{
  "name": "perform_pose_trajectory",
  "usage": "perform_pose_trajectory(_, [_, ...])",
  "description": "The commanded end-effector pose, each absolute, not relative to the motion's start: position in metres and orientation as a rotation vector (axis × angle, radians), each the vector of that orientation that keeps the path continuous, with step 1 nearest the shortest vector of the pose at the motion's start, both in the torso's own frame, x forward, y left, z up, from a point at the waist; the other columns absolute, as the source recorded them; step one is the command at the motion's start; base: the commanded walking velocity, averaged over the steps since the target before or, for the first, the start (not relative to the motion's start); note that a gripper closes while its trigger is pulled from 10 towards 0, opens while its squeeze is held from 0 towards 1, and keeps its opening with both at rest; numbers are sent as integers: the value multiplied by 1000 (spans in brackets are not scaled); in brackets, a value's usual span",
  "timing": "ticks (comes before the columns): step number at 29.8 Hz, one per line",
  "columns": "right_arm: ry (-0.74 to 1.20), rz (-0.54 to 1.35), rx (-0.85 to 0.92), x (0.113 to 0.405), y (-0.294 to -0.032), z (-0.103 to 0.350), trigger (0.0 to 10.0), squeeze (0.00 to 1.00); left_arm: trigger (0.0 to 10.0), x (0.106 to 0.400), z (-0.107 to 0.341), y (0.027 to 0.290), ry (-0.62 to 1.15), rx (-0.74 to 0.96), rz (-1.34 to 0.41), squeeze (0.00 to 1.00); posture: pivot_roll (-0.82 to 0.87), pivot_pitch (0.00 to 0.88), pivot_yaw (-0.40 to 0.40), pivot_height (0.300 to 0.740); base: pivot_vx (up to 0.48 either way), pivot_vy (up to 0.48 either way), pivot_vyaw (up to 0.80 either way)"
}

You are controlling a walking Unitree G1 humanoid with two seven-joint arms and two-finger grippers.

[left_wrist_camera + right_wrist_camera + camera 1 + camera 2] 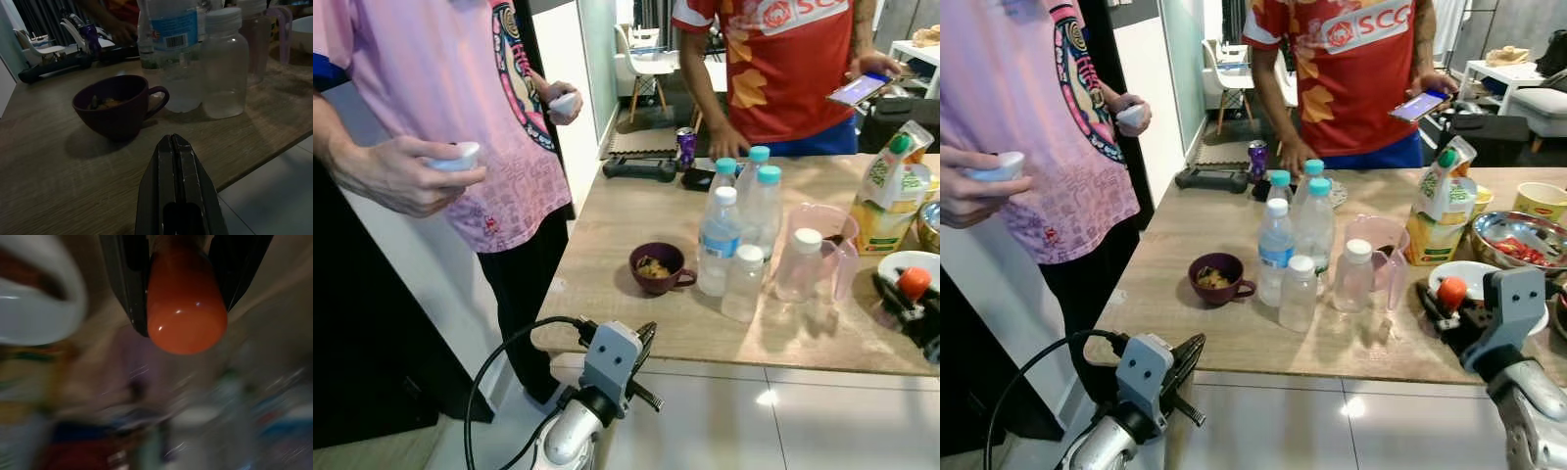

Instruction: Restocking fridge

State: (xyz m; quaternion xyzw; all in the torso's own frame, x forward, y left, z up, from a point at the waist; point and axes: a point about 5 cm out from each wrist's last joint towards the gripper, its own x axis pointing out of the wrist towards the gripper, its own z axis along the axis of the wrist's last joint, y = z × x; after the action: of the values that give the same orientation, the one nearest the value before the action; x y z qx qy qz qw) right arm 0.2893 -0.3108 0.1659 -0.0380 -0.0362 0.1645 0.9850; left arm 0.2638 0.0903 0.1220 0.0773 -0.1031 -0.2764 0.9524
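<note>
Several clear water bottles [1275, 250] with teal and white caps stand mid-table beside a purple cup [1217, 277] and a pink jug [1383, 253]. A juice carton [1442, 201] stands further right. My right gripper [1446, 299] is over the table's right front, shut on a small orange object [185, 303] that sits between its black fingers [124, 284]. My left gripper [644, 345] hangs just off the table's front edge, below the purple cup [116, 104], its fingers pressed together and holding nothing.
A person in a pink shirt [440, 108] stands at the table's left end holding white controllers. Another person in a red shirt [1356, 69] stands behind the table with a phone. A white plate [1461, 275], a metal bowl [1520, 238] and a yellow cup [1539, 201] crowd the right side.
</note>
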Motion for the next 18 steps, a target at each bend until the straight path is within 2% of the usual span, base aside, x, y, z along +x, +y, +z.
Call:
perform_pose_trajectory(1, [-27, 427, -77, 285, -303, 161, 10000, 0, 10000, 262, 116, 91, -189, 141, -561, 0, 30, 102, 34, 740, 0, 0, 0])
perform_pose_trajectory(10, [86, 592, -27, 269, -304, 155, 10000, 0, 10000, 261, 116, 91, -187, 139, -562, 0, 29, 100, 35, 740, 0, 0, 0])
perform_pose_trajectory(13, [239, 741, -2, 249, -303, 143, 10000, 0, 10000, 261, 116, 92, -187, 139, -564, 0, 28, 99, 37, 740, 0, 0, 0])
perform_pose_trajectory(18, [317, 782, 2, 239, -303, 134, 10000, 0, 10000, 261, 115, 92, -186, 140, -565, 0, 28, 100, 38, 740, 0, 0, 0])
